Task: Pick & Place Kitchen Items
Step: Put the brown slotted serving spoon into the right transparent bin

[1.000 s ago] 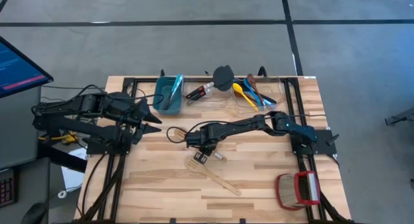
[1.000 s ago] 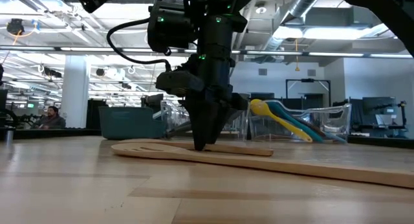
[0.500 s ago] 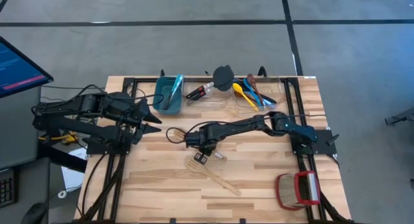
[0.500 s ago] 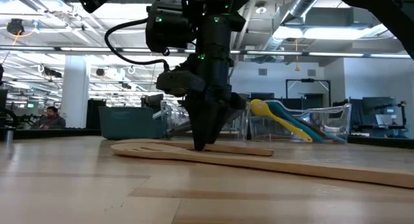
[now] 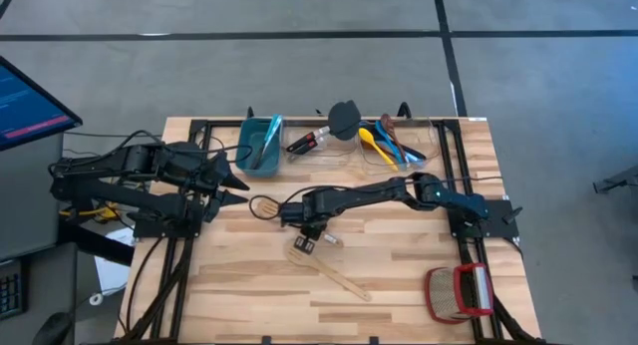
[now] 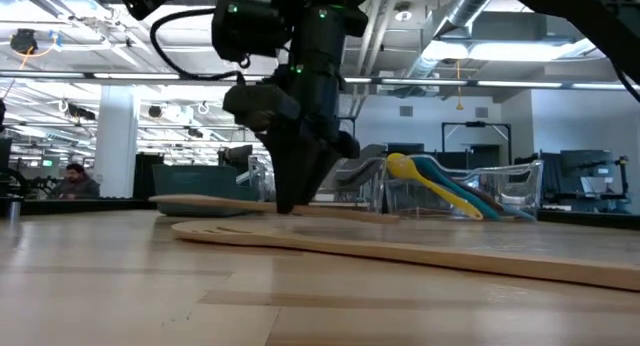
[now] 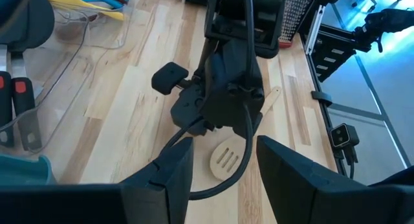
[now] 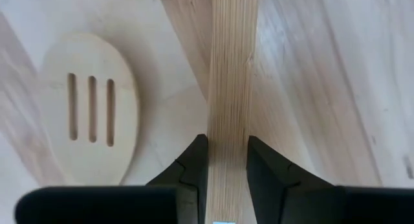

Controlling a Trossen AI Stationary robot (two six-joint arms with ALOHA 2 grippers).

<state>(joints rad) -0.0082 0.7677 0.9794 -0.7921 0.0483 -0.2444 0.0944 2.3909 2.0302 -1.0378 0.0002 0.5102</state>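
Note:
My right gripper (image 5: 302, 222) points down at the table's middle, shut on a wooden spoon (image 6: 200, 200) whose head (image 5: 262, 206) points toward the left edge. Just nearer, a slotted wooden spatula (image 5: 329, 273) lies flat on the table; its head (image 8: 90, 114) shows beside the held handle. My left gripper (image 5: 244, 185) waits open at the table's left, above the tabletop, and touches nothing. More utensils, yellow and blue spoons among them, lean in a clear container (image 5: 384, 141) at the far edge. My right gripper pinches the wooden spoon's handle (image 8: 228, 107) between its two fingers, about midway along it. The fingers (image 8: 194, 166) come from above, pointing down, and lie across the handle. The spoon hangs roughly level, lifted clear of the table and of the slotted spatula.
A teal bin (image 5: 259, 143) stands at the far left with a utensil inside. A black spatula head (image 5: 344, 118) rises at the far middle. A red woven basket (image 5: 459, 290) sits at the near right. Bare tabletop (image 5: 229, 285) lies near left.
My right gripper has risen and shifted a little toward the table's left edge, rolling slightly, still shut on the spoon. The wooden spoon, which lay down on the table, now hangs level and clear of it. The slotted spatula has stayed where it was.

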